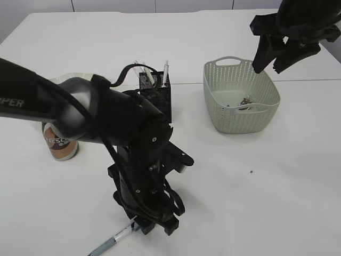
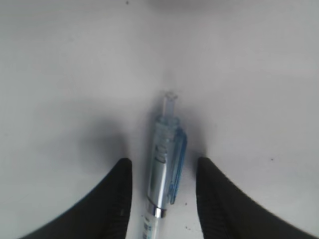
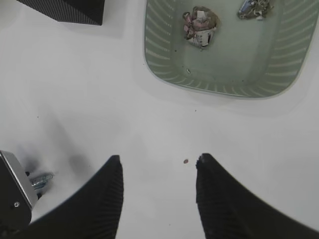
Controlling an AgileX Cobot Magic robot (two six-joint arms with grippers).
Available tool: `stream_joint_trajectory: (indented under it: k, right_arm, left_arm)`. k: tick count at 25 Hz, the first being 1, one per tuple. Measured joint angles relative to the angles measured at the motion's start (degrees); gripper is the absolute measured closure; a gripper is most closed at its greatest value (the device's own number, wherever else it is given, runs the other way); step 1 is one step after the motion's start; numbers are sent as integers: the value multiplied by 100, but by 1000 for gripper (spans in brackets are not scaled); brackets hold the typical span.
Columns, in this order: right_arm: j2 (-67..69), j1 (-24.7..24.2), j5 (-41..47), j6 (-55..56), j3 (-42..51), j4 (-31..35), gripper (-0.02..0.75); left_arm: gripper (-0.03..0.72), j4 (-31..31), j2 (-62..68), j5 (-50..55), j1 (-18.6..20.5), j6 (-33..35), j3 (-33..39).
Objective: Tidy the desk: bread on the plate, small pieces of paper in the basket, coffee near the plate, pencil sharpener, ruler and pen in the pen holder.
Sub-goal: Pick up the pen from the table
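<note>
Pen (image 2: 165, 164): clear and blue with a silver middle, flat on the white table near its front edge.
Left gripper (image 1: 155, 228): open, one finger on each side of the pen.
Right gripper (image 1: 270, 62): open, empty, above the table near the green basket (image 1: 241, 118).

Clear plastic pen (image 2: 165, 159) with metal band, slatted plastic basket (image 1: 241, 96), matt table (image 1: 277, 176)
</note>
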Motion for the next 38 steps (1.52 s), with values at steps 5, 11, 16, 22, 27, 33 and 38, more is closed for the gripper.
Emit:
stream_joint_trajectory:
  k: [5,11,16,22,27,33,38]
  right_arm:
    - [0,0,0,0,0,0,385]
    - [0,0,0,0,0,0,385]
    - [0,0,0,0,0,0,385]
    - [0,0,0,-11,0,0,385]
    - [0,0,0,-22,0,0,385]
    - [0,0,0,-22,0,0,385]
    - [0,0,0,-22,0,0,385]
  left_arm:
    - [367,12,27,-13,0,0,0]
    - [368,32,70,-13,0,0,-10]
    - [439,32,70,-13,0,0,-19]
    - [600,45,91,24,-15,0,-32]
    - [601,57,91,153,-24,13,-44]
    - [602,-196,8,426,-24,87,-24]
    - [603,-474,-413,490,-24,156,6]
